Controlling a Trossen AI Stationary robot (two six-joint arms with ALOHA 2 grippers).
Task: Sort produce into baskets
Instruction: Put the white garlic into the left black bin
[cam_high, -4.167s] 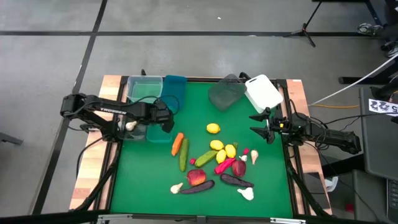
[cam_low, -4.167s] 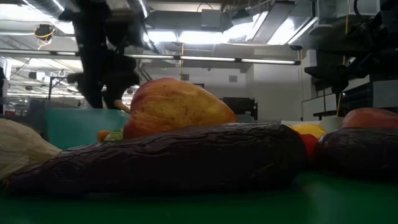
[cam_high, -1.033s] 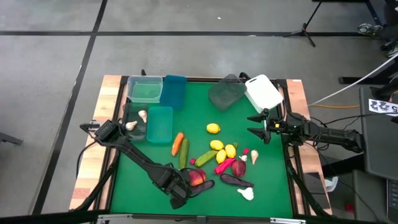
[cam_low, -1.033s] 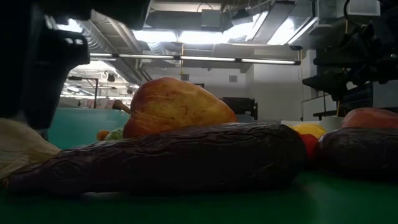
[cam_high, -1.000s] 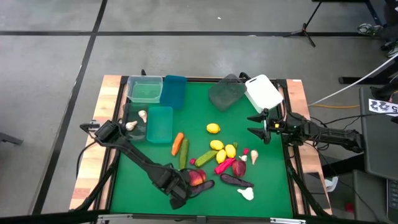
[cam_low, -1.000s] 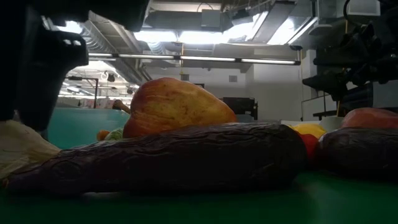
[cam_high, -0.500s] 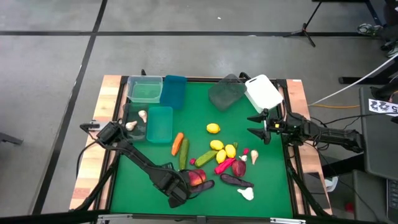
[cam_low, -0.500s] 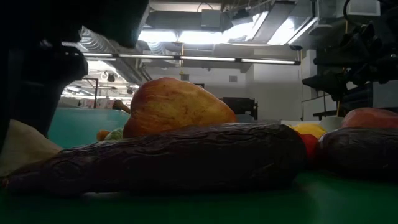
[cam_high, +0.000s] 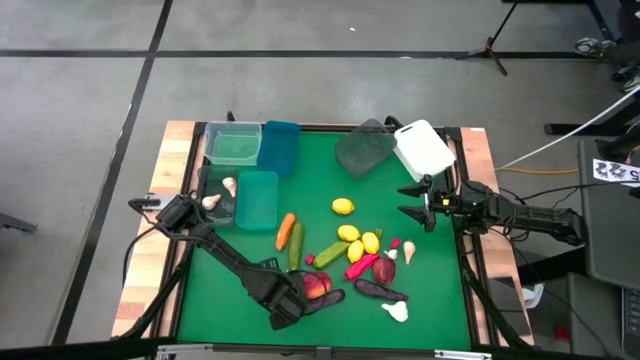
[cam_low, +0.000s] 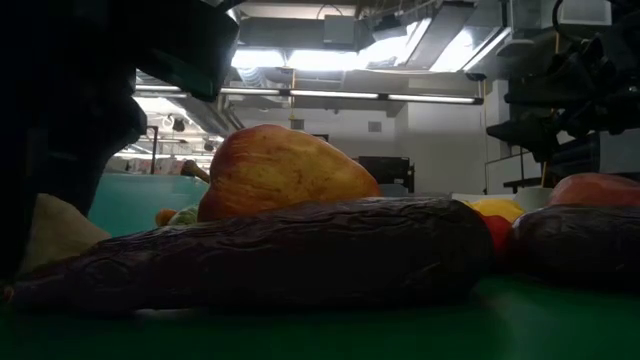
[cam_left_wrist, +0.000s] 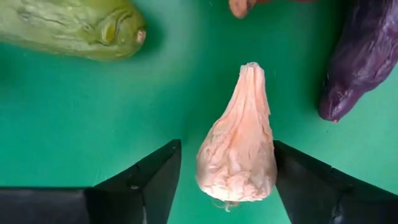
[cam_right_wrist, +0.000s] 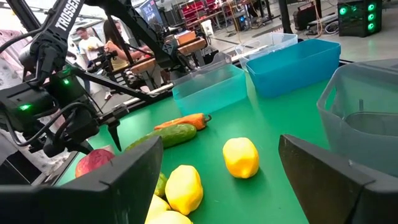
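Observation:
My left gripper is open, low over the table's near left, by a red apple and a dark purple eggplant. In the left wrist view a white garlic bulb lies on the green mat between its two fingers. The low view shows the bulb half hidden behind the dark gripper. My right gripper is open and empty at the table's right edge. The tubs stand along the far and left sides: clear green, blue, teal, grey, white. My left gripper comes at the garlic bulb from above, pointing down, one finger on each side of its fat end. One finger stands apart from the bulb and the other stands right beside it; I cannot tell whether it touches. The bulb lies on the mat.
Lemons, a carrot, cucumbers, a pepper, a second eggplant and garlic bulbs lie mid-table. Two garlic bulbs lie in a dark tub at the left. A cucumber end lies close to the left gripper.
My left gripper has come down around the garlic bulb at the near left and now covers more of it in the low view. The bulb and the other produce have stayed in place.

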